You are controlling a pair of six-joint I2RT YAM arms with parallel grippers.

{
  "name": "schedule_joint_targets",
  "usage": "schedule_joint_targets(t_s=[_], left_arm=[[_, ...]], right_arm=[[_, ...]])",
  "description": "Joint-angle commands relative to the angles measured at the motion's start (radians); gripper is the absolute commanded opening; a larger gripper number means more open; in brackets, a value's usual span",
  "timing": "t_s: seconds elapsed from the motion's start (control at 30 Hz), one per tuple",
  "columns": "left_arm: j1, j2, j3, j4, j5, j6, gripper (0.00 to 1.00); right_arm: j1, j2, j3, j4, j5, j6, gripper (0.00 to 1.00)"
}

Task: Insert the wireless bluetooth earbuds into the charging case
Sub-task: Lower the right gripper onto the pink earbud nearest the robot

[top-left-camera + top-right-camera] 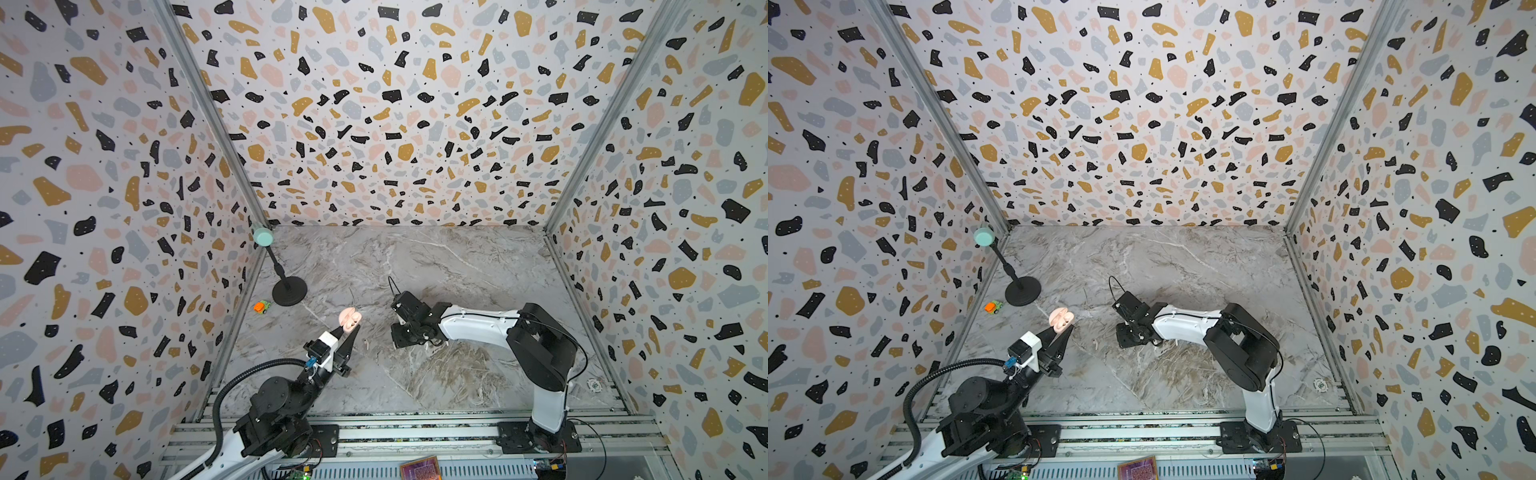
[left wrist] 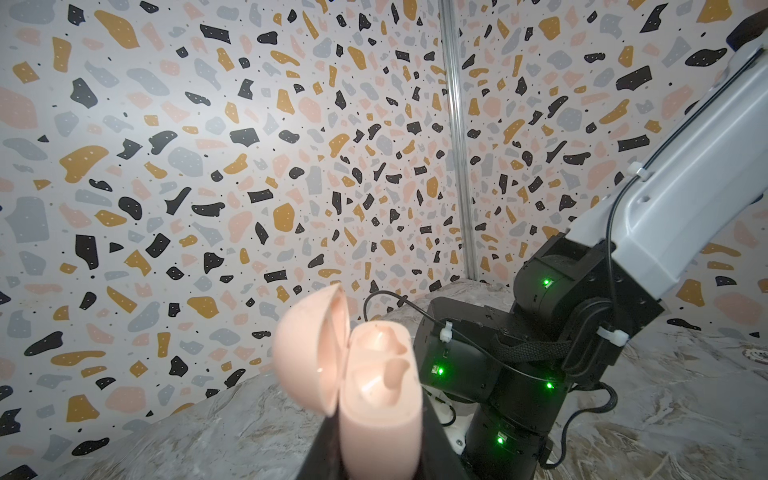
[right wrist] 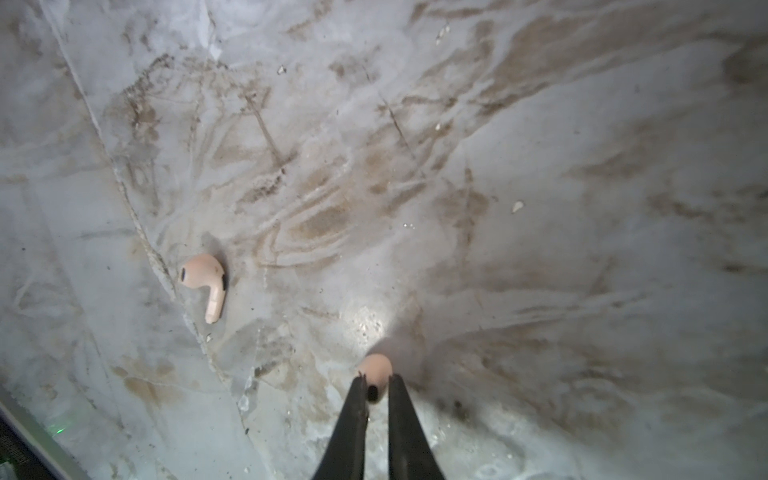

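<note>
The left end effector is clamped on the open pink charging case, held above the counter. The right end effector pinches one earbud down at the counter; a second earbud lies loose nearby, with bare counter all around

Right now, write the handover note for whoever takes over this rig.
Left gripper: shut on the charging case, held up with the lid open; both sockets look empty.
Right gripper: shut on one earbud, low over the marble table.
Second earbud: lying loose on the table, apart from both grippers.
Done: case open, one earbud gripped.
Left: seat that earbud in the case, then pick up and seat the second.
</note>
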Motion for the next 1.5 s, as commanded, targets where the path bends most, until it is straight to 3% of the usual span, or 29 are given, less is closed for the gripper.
schedule_joint_targets(t_s=[0.0, 1.47], left_arm=[[-0.005, -0.010, -0.012, 0.058, 0.009, 0.012, 0.00], [-0.004, -0.009, -0.015, 0.059, 0.011, 0.014, 0.00]], right_arm=[[-0.006, -0.013, -0.015, 0.000, -0.007, 0.006, 0.13], [-0.055, -0.076, -0.157, 0.098, -0.065, 0.035, 0.11]])
